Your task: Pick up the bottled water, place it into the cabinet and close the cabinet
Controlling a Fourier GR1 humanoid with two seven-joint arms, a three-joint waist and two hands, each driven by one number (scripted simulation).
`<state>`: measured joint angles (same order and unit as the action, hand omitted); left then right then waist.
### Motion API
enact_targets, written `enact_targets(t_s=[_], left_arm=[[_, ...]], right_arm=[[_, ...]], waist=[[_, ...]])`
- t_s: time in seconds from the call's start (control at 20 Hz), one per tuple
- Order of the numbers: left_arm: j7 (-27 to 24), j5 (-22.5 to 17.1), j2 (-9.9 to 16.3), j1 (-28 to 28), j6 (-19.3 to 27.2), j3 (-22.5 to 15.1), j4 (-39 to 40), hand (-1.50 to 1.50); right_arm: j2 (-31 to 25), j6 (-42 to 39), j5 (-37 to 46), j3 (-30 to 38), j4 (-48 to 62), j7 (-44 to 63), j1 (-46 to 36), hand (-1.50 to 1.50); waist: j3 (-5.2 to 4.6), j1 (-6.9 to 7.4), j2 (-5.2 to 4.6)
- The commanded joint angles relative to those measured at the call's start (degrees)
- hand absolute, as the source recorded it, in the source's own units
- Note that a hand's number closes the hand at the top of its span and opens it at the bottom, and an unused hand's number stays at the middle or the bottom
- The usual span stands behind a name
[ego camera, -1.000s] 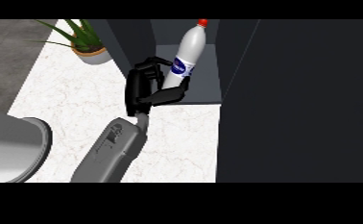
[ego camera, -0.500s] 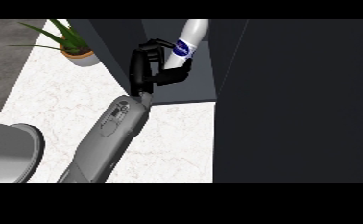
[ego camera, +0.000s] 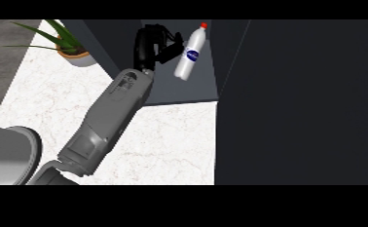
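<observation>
1. A dark cabinet [ego camera: 179, 82] stands open on the white marble table [ego camera: 165, 143], its door [ego camera: 302, 99] swung wide at right.
2. The left hand [ego camera: 155, 46] has moved deeper inside since a second ago.
3. The bottled water [ego camera: 191, 58] now leans free beside its slackened fingers, so closing the door remains.

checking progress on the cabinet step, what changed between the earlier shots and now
The left hand has reached deeper into the cabinet, and the bottled water now stands on the shelf beside it, no longer wrapped by the fingers. The potted plant stays on the counter, and the cabinet is still open.
</observation>
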<state>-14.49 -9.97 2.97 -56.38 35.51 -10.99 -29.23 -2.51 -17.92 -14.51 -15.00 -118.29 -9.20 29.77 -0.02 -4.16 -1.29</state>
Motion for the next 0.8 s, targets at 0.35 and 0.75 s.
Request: enact_targets(t_s=[0.35, 0.75], left_arm=[[-8.37, 3.18, 0.91, -5.66, 4.39, 3.28, 16.82, -1.5], [-8.71, 2.31, 0.13, -8.2, 6.29, 5.81, 21.63, -1.5]], right_arm=[[-0.54, -1.24, -0.88, 1.51, 2.19, -2.03, -1.52, -1.5], [-1.55, -2.32, -0.8, 1.36, 1.51, -3.19, 0.77, -1.5]], waist=[[-0.02, -0.02, -0.38], [-0.03, -1.32, -0.7]])
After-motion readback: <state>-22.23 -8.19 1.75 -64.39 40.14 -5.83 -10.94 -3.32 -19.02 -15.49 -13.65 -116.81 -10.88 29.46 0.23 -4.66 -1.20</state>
